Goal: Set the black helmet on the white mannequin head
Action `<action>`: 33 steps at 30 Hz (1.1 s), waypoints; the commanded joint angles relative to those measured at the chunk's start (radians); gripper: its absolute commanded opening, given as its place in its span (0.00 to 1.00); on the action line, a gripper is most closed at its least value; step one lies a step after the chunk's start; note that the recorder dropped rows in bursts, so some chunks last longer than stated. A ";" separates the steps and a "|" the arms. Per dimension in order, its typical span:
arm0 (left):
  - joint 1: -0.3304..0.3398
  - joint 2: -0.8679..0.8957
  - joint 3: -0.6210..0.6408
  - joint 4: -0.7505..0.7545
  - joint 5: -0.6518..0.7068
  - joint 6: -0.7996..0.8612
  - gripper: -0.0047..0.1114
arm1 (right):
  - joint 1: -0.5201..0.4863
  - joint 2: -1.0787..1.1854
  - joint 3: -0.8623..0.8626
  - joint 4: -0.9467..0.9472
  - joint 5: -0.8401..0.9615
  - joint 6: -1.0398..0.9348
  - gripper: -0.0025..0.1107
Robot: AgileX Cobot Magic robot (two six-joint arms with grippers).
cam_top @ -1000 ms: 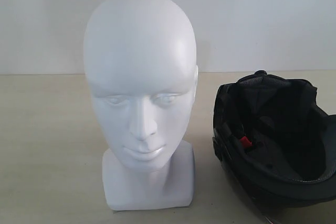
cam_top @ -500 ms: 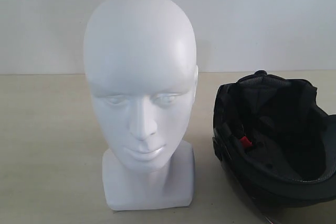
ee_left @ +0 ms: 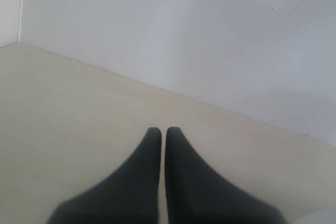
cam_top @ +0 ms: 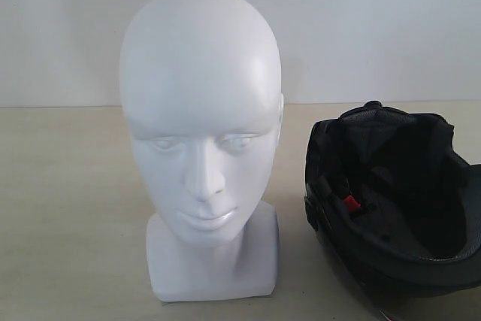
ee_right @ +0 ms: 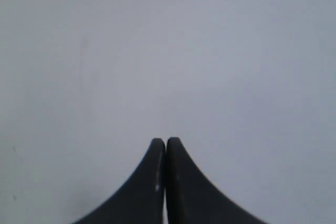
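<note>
Table (cam_top: 68, 208), pale: bears the white mannequin head (cam_top: 200, 110), upright on its squarish base with a bare crown. Just beside it on the right of the exterior view, not touching, is the black helmet (cam_top: 391, 201), lying opening-up with its dark lining and red buckle (cam_top: 350, 202) exposed. Left gripper (ee_left: 163, 132) and right gripper (ee_right: 166, 142): each has its jaws pressed together on nothing, and neither appears in the exterior view. Progress judged nil: grasping, lifting, turning over and seating the helmet all remain.
</note>
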 commanded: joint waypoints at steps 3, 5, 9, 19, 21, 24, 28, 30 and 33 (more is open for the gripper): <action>0.003 -0.002 0.003 0.001 -0.005 0.003 0.08 | -0.003 0.049 -0.191 -0.003 0.069 -0.132 0.02; 0.003 -0.002 0.003 0.001 -0.005 0.003 0.08 | 0.012 0.111 -0.272 -0.003 0.148 -0.216 0.02; 0.003 -0.002 0.003 0.001 -0.005 0.003 0.08 | 0.063 0.314 -0.471 0.004 0.415 -0.297 0.02; 0.003 -0.002 0.003 0.001 -0.005 0.003 0.08 | 0.206 0.814 -0.661 0.321 0.940 -0.356 0.02; 0.003 -0.002 0.003 0.001 -0.005 0.003 0.08 | 0.221 0.884 -0.658 0.310 1.011 -0.354 0.03; 0.003 -0.002 0.003 0.001 -0.005 0.003 0.08 | 0.231 0.961 -0.618 0.308 0.997 -0.352 0.13; 0.003 -0.002 0.003 0.001 -0.005 0.003 0.08 | 0.234 1.028 -0.550 0.308 0.914 -0.360 0.41; 0.003 -0.002 0.003 0.001 -0.005 0.003 0.08 | 0.234 1.056 -0.513 0.311 0.887 -0.369 0.48; 0.003 -0.002 0.003 0.001 -0.005 0.003 0.08 | 0.234 1.103 -0.471 0.313 0.852 -0.374 0.49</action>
